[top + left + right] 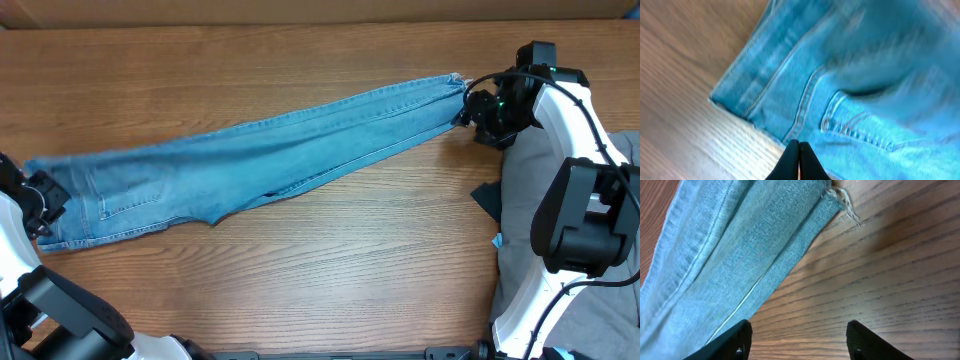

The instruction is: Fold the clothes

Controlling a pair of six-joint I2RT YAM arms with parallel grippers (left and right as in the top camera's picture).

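Note:
The light-blue jeans (260, 150) lie stretched out flat and slanting across the wooden table, waist at the left, frayed hems (455, 82) at the upper right. My left gripper (40, 205) is at the waist end. In the blurred left wrist view its fingers (799, 147) are pressed together at the edge of the denim (850, 65), near a stitched pocket (860, 125). My right gripper (472, 110) is just beyond the hems. In the right wrist view it is open (799, 330) over bare wood, with the leg (735, 245) and frayed hem (845, 205) beside it.
Grey trousers (520, 250) lie crumpled at the right edge under my right arm, with a dark patch (487, 197) at their left side. A cardboard-coloured wall (300, 10) runs along the table's back edge.

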